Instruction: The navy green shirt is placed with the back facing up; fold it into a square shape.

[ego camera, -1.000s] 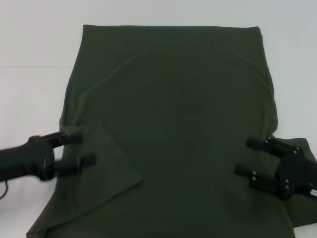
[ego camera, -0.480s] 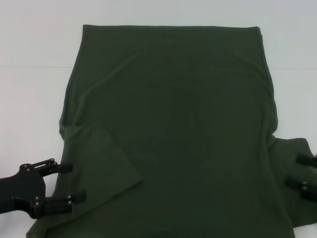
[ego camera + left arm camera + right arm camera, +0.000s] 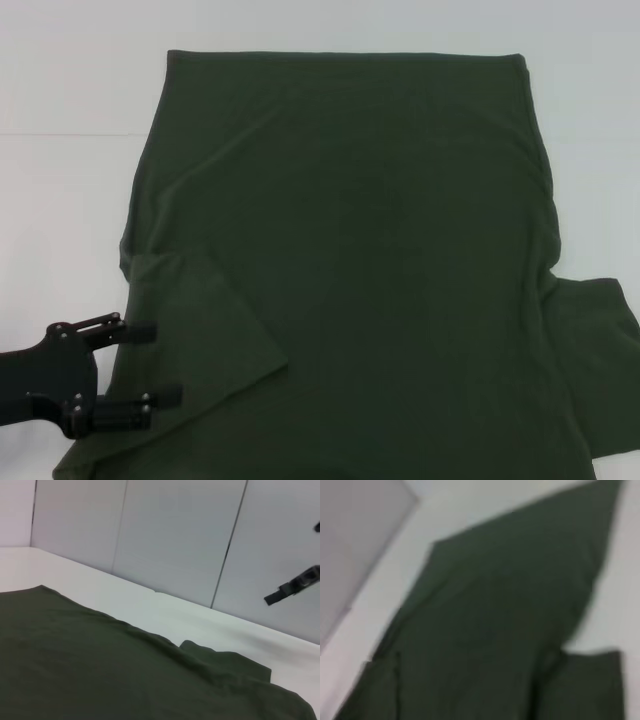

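Left pincer [image 3: 150, 365] is down at the near left with its jaws spread, holding nothing, right at the edge of the navy green shirt [image 3: 350, 250]. The shirt lies flat, plain side up, across the white surface [image 3: 70, 80], left sleeve folded in and right sleeve sticking out. Right pincer [image 3: 295, 585] only shows far off in the left wrist view, but its jaws are open.
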`<state>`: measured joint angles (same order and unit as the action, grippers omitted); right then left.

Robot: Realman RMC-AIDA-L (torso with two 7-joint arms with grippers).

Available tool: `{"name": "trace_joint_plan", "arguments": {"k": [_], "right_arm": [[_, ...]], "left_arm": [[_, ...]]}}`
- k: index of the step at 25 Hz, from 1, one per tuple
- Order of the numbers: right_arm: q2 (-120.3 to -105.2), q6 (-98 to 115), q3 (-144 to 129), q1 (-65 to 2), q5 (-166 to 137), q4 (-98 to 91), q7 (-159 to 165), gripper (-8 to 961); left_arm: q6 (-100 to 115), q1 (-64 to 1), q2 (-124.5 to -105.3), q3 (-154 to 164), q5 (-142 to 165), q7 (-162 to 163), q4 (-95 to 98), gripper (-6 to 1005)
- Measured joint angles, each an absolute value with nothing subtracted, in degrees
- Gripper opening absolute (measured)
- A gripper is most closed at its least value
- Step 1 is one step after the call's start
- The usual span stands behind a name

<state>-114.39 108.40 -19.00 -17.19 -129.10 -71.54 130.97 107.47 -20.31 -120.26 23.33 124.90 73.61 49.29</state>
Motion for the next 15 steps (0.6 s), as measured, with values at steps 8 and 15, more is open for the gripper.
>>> {"name": "trace_joint_plan", "arguments": {"k": [8,15], "right_arm": [[-112.81,109.2,-19.3,-26.9,-149.5,-70.1,139.7,798],[-113.23,104.5,-22.7,-30.6,-155.5,-63.5,139.7,793]], "left_arm": [[108.1,-21.1,-120.02,24.1,125.1,72.9,49.2,868],[108.9,-20.8,-120.15,23.9,125.0,72.8,49.3,868]]}}
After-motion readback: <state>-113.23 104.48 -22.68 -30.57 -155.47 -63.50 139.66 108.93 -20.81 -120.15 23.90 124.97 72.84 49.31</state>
